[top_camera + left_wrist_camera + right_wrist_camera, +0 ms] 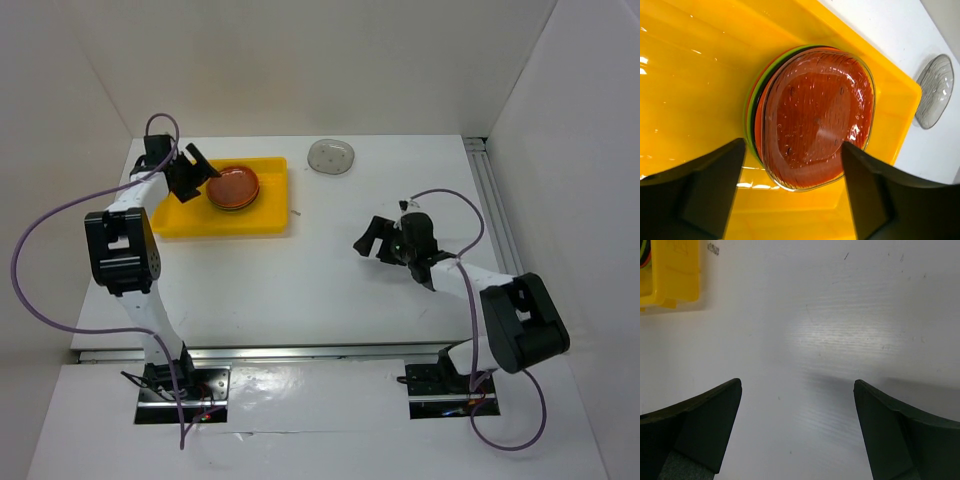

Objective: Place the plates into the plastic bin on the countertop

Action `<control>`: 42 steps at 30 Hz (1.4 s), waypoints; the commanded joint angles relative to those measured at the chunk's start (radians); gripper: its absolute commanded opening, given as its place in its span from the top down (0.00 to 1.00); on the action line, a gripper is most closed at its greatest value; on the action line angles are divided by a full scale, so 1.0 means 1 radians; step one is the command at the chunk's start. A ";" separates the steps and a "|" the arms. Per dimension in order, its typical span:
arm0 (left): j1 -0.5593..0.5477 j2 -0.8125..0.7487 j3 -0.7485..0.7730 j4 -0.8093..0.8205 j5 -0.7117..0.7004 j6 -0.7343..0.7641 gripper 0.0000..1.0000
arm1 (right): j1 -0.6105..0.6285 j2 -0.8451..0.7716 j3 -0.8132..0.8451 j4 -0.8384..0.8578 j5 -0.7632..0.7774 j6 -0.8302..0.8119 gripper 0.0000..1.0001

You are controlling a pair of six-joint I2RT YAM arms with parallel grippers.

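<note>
Left claw [190, 170] [792, 165]: released, fingers spread wide and holding nothing. It hangs over the left part of the plastic bin [200, 225] [700, 75], a finger to either side of the left rim of the stack of plates [234, 187] [810, 120]. The fingertips do not touch the bin floor.

Right claw [375, 238] [797, 405]: released, fingers wide apart and holding nothing, above bare worktop [300, 290] [840, 315], well apart from the bin. Only a corner of the bin [670, 270] shows in its wrist view.

Hard to make out: the number of plates in the stack. Only thin edges of orange, black and lime-green show under the top plate [815, 125].

Plastic bin: yellow, on the worktop at far left. It holds the one stack. The top plate is a see-through speckled rounded square, and orange shows through it.

Lone plate [331, 156] [935, 90]: grey, speckled. It lies flat on the worktop beyond the bin's right end, outside it, near the back wall [300, 70].
</note>
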 commanded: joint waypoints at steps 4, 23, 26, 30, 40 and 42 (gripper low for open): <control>-0.091 -0.168 0.078 -0.097 -0.157 0.029 0.00 | -0.054 0.241 0.224 0.063 0.020 -0.006 0.00; -0.401 -0.501 0.082 -0.200 -0.758 -0.015 0.00 | -0.115 1.260 1.410 -0.259 -0.014 0.095 0.37; -0.401 -0.569 -0.044 -0.067 -0.784 0.051 0.00 | -0.106 1.284 1.419 -0.270 0.032 0.119 0.50; -0.410 -0.653 -0.211 0.119 -0.826 0.112 0.00 | -0.106 1.307 1.450 -0.317 0.086 0.155 0.82; -0.476 -0.481 -0.050 -0.011 -0.529 0.227 0.00 | -0.077 0.773 1.020 -0.324 0.319 0.189 1.00; -0.476 -0.457 -0.009 -0.028 -0.389 0.227 0.00 | -0.053 0.645 0.860 -0.307 0.396 0.132 1.00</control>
